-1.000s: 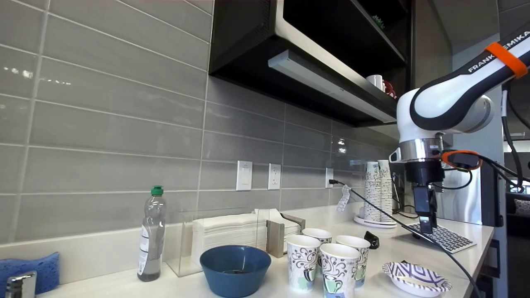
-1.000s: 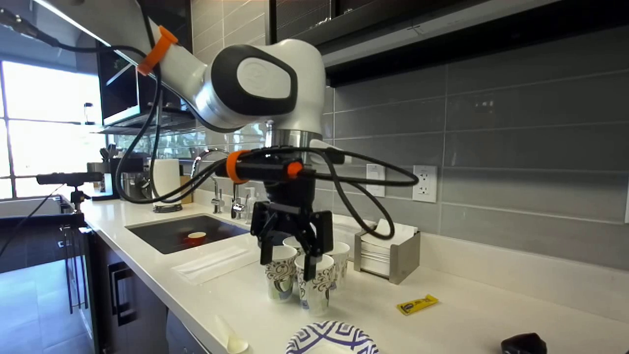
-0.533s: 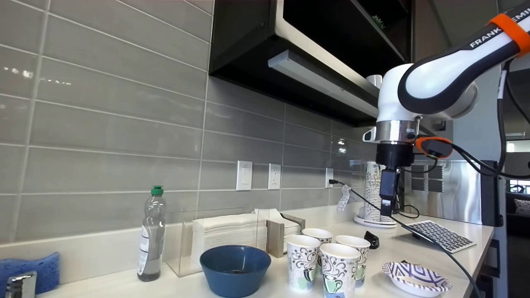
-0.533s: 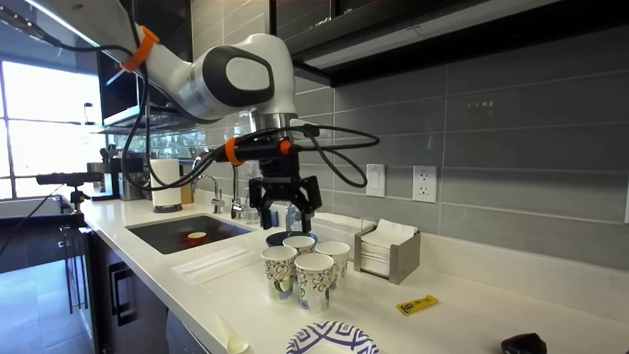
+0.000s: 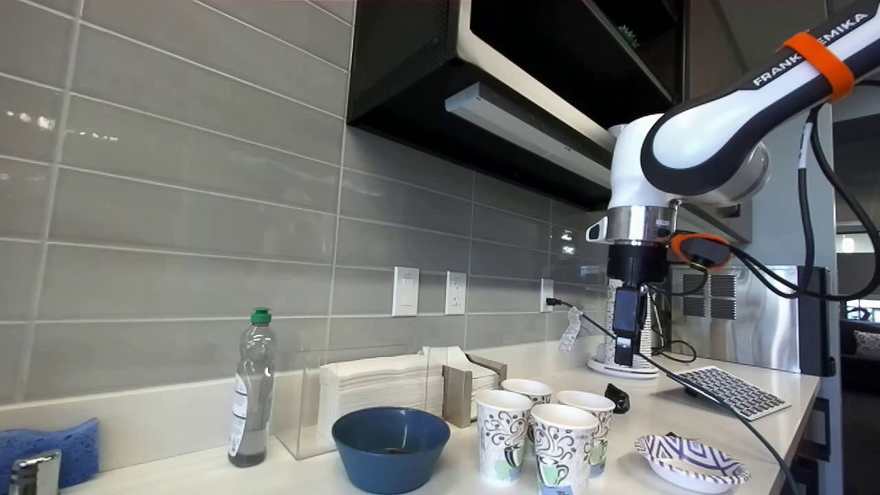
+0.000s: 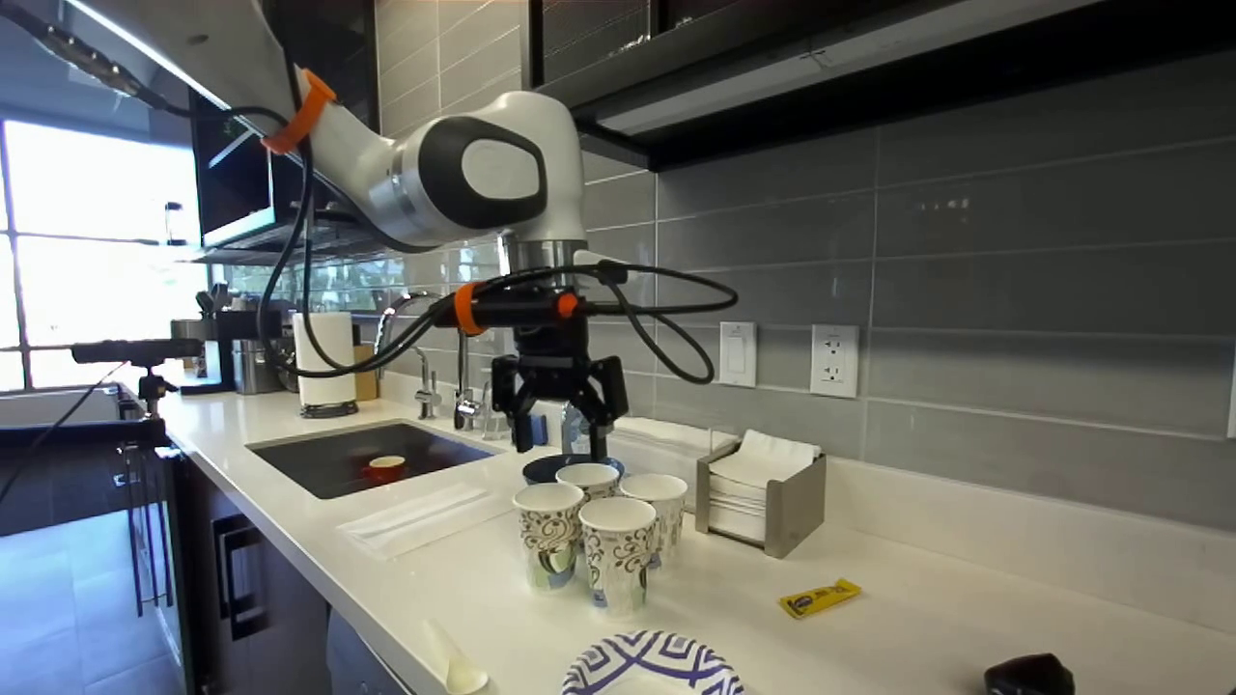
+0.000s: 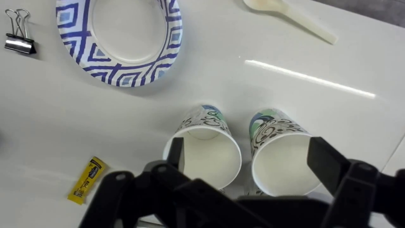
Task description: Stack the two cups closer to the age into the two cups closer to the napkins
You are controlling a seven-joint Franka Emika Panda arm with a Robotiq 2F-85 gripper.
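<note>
Several patterned white paper cups stand upright in a close group. In an exterior view one cup (image 6: 548, 545) and another cup (image 6: 618, 569) are nearer the counter's edge. One cup (image 6: 666, 526) and one cup (image 6: 591, 477) are nearer the napkins (image 6: 763, 463). The cups also show in an exterior view, with a front cup (image 5: 562, 450). My gripper (image 6: 561, 442) is open and empty, above the cups' height. It shows in both exterior views (image 5: 627, 354). In the wrist view the open gripper (image 7: 245, 152) overlaps the rims of a left cup (image 7: 210, 155) and a right cup (image 7: 281, 164).
A blue bowl (image 5: 390, 450) and a soap bottle (image 5: 251, 399) stand near the cups. A patterned plate (image 7: 126, 74), yellow packet (image 7: 85, 180), spoon (image 7: 303, 22) and binder clip (image 7: 19, 43) lie around. A black cable (image 5: 729, 409) crosses by a keyboard (image 5: 739, 392). A sink (image 6: 377, 458) is beyond.
My gripper has risen and shifted left in an exterior view, with only a small shift in the last half second. It stays open. The cups have not moved.
</note>
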